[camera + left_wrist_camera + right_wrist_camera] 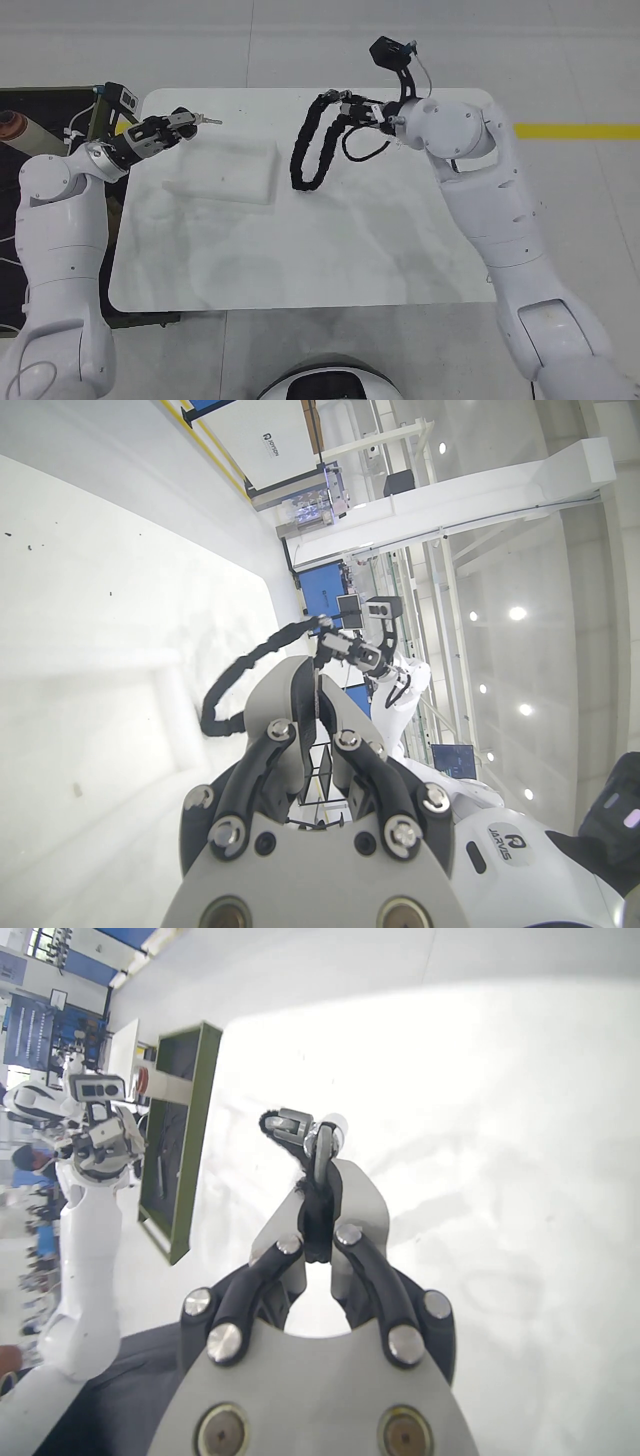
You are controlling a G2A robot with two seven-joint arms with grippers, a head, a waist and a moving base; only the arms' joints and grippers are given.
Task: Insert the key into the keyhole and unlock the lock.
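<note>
Left side: left pincer (190,120) up over the far-left corner of the counter (300,260), pressed together on the key (210,121). Metal blade sticking out past the fingertips, pointing across toward the other arm, roughly level. Key clear of the surface.

Right side: right pincer (352,108) over the far edge near the middle, pinching the metal head of the cable lock (303,150). In the right wrist view, silver head clamped between the pads and poking out beyond them. Black sleeved cable hanging from the grip in a loop, lower end down on the counter near a foam block (225,170).

Foam block white, flat, lying on the counter between the two pincers, just under the key's side. Key and lock head well apart across the block.
</note>
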